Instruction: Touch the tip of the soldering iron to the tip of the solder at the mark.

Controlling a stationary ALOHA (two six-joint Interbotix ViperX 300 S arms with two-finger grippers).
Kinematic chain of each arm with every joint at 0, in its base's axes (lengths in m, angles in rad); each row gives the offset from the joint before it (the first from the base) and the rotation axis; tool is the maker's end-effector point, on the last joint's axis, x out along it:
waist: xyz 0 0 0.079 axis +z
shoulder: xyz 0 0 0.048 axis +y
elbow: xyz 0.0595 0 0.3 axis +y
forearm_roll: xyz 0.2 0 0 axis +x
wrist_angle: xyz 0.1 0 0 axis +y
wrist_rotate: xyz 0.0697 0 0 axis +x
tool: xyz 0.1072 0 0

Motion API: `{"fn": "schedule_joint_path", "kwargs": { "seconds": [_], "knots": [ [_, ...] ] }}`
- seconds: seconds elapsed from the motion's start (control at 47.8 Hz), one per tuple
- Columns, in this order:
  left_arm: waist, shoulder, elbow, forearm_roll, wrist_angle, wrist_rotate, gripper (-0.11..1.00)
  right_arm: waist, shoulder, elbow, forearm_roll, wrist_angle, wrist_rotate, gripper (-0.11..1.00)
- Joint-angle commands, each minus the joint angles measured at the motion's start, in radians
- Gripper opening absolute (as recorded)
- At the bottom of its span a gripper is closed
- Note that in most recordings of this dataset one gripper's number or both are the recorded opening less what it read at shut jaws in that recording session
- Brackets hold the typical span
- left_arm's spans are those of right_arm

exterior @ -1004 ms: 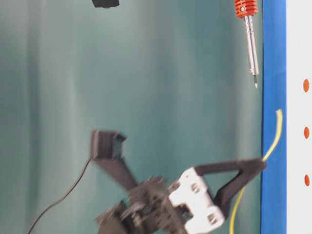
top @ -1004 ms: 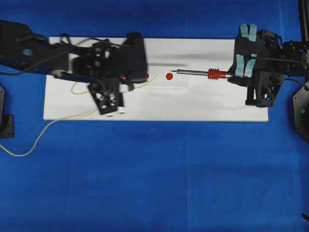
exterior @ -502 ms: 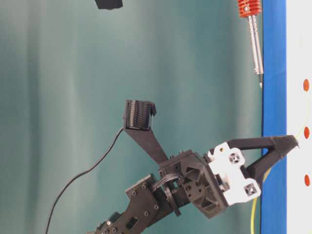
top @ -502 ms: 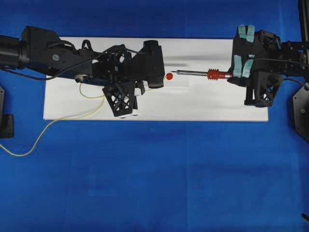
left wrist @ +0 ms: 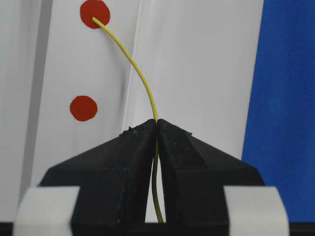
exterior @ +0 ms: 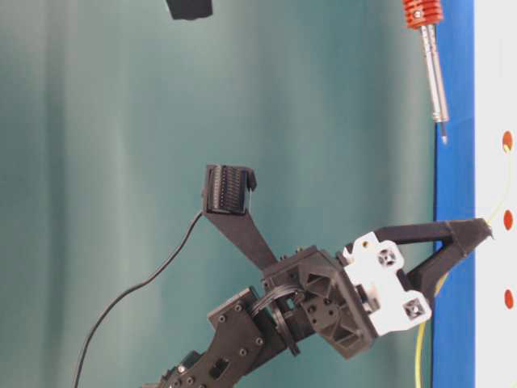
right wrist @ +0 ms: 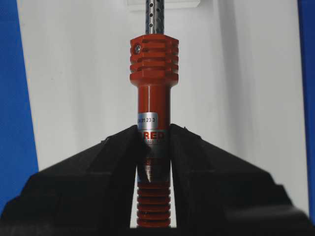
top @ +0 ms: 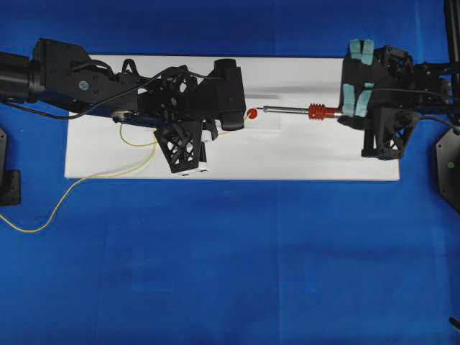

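Grippers clamped: left on thin yellow solder, right on ribbed soldering iron.

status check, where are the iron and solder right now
Left gripper shut on solder, tip on red mark. Right gripper shut on iron, tip short of mark. Nothing between.

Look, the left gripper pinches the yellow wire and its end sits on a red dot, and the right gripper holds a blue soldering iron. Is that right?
Not quite. The soldering iron has a red handle, not blue, as the right wrist view shows. The rest holds: the left gripper pinches the yellow wire, whose end lies on a red dot, and the right gripper holds the iron.
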Motion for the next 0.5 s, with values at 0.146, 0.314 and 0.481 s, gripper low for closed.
{"fn": "schedule_joint_path", "kwargs": {
  "seconds": [0.146, 0.314, 0.481],
  "knots": [
    [0.003, -0.015, -0.020, 0.002, 0.002, 0.000, 0.02, -0.005, 0.057, -0.029, -0.003, -0.011, 0.000, 0.06],
    [0.003, -0.015, -0.020, 0.003, 0.006, 0.002, 0.02, -0.006, 0.097, -0.038, -0.003, -0.012, 0.000, 0.06],
    [0.002, -0.015, -0.023, 0.002, 0.006, 0.003, 0.02, -0.018, 0.120, -0.041, -0.003, -0.014, 0.000, 0.06]
  ]
}}
